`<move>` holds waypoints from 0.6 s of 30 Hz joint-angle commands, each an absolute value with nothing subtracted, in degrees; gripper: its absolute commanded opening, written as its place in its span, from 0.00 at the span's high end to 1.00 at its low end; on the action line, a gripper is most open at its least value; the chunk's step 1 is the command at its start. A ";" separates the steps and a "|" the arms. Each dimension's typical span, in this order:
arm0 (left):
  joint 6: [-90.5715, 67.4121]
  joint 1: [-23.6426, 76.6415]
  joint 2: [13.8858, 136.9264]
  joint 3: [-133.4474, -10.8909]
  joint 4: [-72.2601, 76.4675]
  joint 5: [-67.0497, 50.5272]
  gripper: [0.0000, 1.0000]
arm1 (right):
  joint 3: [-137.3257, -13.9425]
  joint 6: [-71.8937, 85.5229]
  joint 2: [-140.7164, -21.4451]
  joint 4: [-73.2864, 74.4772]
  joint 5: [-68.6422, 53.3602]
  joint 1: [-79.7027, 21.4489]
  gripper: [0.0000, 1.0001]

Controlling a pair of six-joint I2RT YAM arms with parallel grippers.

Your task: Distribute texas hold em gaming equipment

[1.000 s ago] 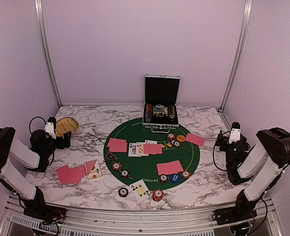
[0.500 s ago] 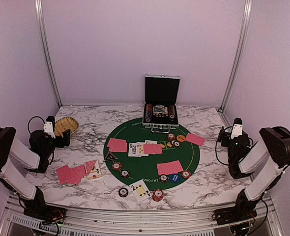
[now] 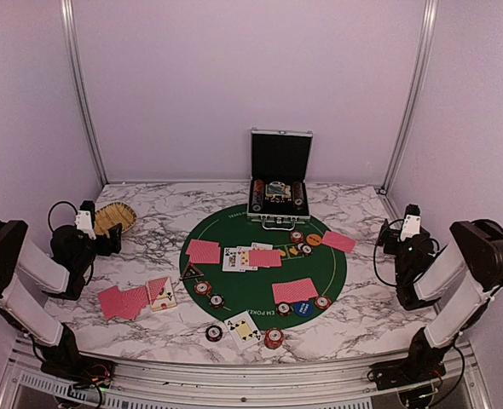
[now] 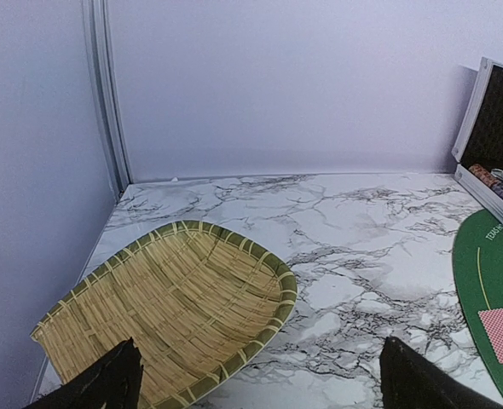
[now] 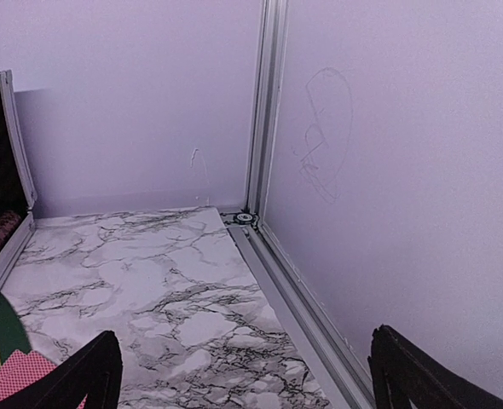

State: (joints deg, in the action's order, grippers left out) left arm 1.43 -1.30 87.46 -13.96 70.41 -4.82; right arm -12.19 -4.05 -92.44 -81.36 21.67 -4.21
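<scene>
— Red-backed playing cards (image 3: 296, 290) first: where do they lie, and how would they handle?
— Spread in small groups on the large round green felt mat (image 3: 234, 223), with more on the white marble desk (image 3: 354, 311) at its near left. I judge them light, thin and bendy. They lie flat, so a pinch at an overlapping edge looks best.
— And the small round red-and-white poker chips (image 3: 202, 288)?
— Scattered along the mat's near side, some on the desk. Stiff and smooth-rimmed, likely to slip, so take them across the rim.
— The end effectors?
— Left end effector (image 4: 260, 382) is spread wide and empty, just by the woven straw basket (image 4: 175, 298). Right end effector (image 5: 247, 368) is equally wide and holds nothing. It faces the desk's far right corner, well apart from the cards.
</scene>
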 commanded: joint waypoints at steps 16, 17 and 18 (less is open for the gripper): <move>0.93 -1.63 87.70 -14.06 72.33 -3.60 0.01 | -12.66 -3.16 -92.03 -81.04 21.33 -4.08 0.01; 0.91 -1.59 87.66 -14.06 72.33 -3.60 0.01 | -12.66 -3.16 -92.02 -81.04 21.31 -4.05 0.01; 0.92 -1.60 87.71 -14.06 72.33 -3.60 0.01 | -12.67 -3.16 -92.07 -81.04 21.35 -4.11 0.01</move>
State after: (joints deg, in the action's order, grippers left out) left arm 1.23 -1.30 87.46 -13.96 70.41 -3.97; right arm -12.19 -4.05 -92.44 -81.34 21.50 -4.21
